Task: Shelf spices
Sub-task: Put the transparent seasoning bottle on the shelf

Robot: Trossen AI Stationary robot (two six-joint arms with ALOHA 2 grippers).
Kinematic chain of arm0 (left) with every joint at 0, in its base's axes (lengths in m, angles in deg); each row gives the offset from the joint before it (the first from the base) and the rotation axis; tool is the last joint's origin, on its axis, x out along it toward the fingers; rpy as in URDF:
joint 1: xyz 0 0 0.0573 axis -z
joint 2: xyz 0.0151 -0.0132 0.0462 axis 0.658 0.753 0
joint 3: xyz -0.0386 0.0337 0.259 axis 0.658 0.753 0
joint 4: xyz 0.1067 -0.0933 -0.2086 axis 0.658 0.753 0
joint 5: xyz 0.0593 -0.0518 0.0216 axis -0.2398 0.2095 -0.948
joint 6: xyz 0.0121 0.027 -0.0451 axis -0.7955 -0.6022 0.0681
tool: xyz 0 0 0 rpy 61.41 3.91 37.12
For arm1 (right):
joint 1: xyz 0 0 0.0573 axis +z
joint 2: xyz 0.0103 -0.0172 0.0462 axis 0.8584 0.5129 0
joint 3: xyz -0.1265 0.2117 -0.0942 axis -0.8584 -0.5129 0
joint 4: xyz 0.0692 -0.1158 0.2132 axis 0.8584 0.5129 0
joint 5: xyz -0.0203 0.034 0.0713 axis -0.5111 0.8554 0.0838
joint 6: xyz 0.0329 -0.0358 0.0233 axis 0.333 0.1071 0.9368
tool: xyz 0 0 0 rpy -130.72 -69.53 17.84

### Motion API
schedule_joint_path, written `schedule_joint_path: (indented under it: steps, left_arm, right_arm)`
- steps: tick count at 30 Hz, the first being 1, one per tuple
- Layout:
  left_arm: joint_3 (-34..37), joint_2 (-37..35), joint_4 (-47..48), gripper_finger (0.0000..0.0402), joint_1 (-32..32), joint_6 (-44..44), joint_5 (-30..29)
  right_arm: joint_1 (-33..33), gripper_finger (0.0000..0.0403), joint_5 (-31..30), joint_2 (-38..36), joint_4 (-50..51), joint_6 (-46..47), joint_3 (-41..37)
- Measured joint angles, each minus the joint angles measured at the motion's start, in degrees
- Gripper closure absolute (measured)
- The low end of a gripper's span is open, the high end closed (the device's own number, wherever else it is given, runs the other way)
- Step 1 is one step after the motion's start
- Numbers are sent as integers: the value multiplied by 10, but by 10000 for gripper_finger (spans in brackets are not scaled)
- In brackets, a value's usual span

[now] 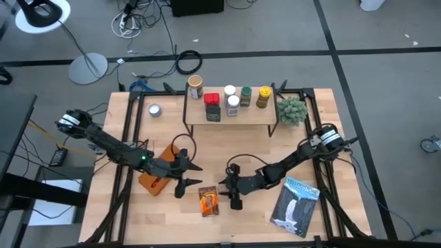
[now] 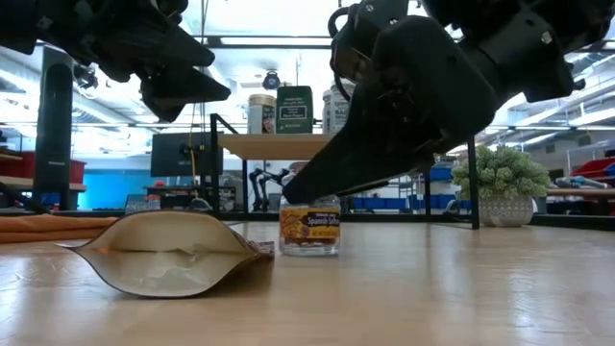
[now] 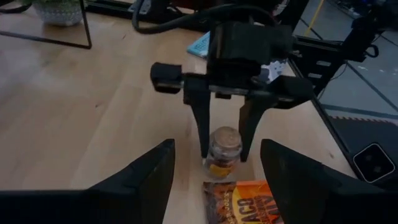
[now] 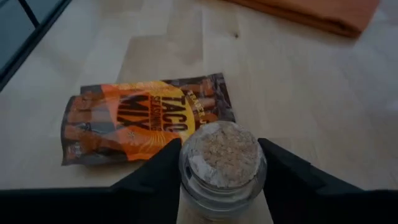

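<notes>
1. Desk: light wood top with black metal framing at its edges. It stands on grey floor crossed by dark tape lines.
2. Shelf stands at the far middle of the desk: light board on thin black legs. On its top: tan cylinder, red tin, dark box, white-lidded jars, green-lidded jar, yellow-lidded jar.
3. Small silver tin sits left of the shelf. A potted plant sits just beside its right end.
4. Right end effector is at the near centre of the desk. Its fingers straddle a cork-topped spice jar, one on each side, close around it. The jar stands upright on the desk; whether the pads press it I cannot tell.
5. Orange taco-mix packet lies flat just left of that jar.
6. Left end effector hangs left of the packet, fingers spread wide, holding nothing, facing the right one.
7. Flat orange-brown slab lies under the left arm. A blue-and-white booklet lies on the near right of the desk.
8. Room, high view: a lamp base and loose cables lie on the floor beyond the desk.
9. Room, low view: bright ceiling lights, a monitor, benches and shelving behind the desk.
</notes>
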Motion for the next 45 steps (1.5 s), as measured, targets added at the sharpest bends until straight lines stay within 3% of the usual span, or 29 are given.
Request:
schedule_joint_path:
  steps: [6,15,18,22,33,45]
  left_arm:
    - [0,0,-1,161,1,2,4]
    - [0,0,2,161,1,1,6]
    - [0,0,0,161,1,1,6]
    - [0,0,0,161,1,1,6]
    - [0,0,2,161,1,0,6]
    - [0,0,4,161,1,-5,6]
  right_arm:
    - [-2,230,-5,-49,59,-9,-1]
    - [-10,230,-110,-259,302,-19,-1]
    - [-34,230,-149,-323,371,-19,-1]
    - [-96,230,-155,-382,409,-19,-1]
    - [-274,230,-103,-395,417,-87,-1]
    - [-344,225,-66,-396,432,-92,-1]
